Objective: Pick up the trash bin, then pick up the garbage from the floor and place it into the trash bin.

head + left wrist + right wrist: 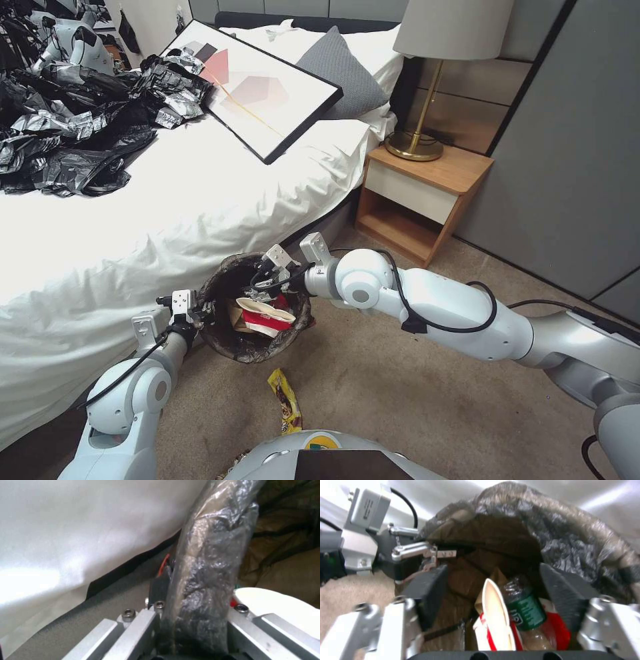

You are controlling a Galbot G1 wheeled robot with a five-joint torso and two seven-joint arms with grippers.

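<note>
your left gripper (200, 312) is clamped on the rim of the trash bin (230, 347), which sits by the bed (133, 220) edge; hold it there, since the light bucket will tip and its liner is slick. your right gripper (270, 283) hangs over the bin mouth, fingers spread and empty above a crushed paper cup (496, 620) and small bottle (523, 607). the snack wrapper (285, 401) left on the carpet is thin and crinkly; pinch its middle. the nightstand (420, 200) stands well apart; the bed crowds your left side.
</note>
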